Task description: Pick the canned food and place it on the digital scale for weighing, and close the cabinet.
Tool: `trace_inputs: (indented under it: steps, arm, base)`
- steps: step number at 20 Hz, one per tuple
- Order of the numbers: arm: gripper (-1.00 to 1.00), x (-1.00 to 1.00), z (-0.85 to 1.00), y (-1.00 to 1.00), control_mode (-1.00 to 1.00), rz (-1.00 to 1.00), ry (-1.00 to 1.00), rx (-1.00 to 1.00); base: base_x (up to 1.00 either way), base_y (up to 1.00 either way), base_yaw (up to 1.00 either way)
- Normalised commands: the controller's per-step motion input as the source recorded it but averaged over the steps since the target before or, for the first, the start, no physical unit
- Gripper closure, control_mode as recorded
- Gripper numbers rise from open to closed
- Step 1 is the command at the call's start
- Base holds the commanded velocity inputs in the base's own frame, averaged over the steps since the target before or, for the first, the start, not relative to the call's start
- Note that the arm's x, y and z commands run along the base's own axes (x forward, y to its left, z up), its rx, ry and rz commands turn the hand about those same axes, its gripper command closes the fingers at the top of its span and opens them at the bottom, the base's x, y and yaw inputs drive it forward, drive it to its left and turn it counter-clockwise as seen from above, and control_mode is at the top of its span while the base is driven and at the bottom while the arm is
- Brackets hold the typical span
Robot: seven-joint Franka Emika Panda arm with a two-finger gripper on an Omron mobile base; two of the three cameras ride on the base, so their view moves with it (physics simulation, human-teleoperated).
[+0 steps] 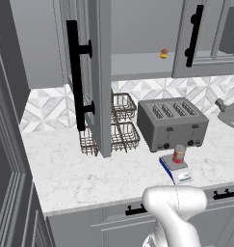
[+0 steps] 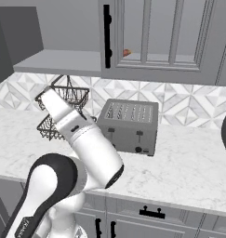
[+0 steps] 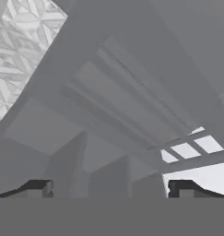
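Canned food (image 1: 178,154), red-labelled, upright on digital scale (image 1: 176,171) near the bench (image 1: 80,173) front edge. We log cabinet (image 1: 89,72) door ajar; jaws apart.

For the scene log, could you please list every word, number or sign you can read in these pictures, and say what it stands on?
"FRANKA" can be read on the robot's arm.
canned food: red label, lettering too small to read.
digital scale: front display too small to read.
toaster: knobs and levers on the front, no markings legible.
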Motion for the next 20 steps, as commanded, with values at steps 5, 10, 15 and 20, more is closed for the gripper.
trace_inputs:
  steps: [5,10,15,20]
  arm:
    - [-1.0,-0.69,-0.32,1.0,-1.0,-0.09,0.08,0.0]
    - [-1.0,-0.57,-0.57,1.0,-1.0,-0.19,0.06,-0.01]
    - [-1.0,-0.49,-0.61,1.0,-1.0,-0.26,0.05,0.0]
    - [-1.0,-0.34,-0.63,1.0,-1.0,-0.2,-0.01,0.0]
  base:
    - [0.0,0.0,0.0]
    - [0.0,0.0,0.0]
    - [0.0,0.0,0.0]
    - [0.0,0.0,0.0]
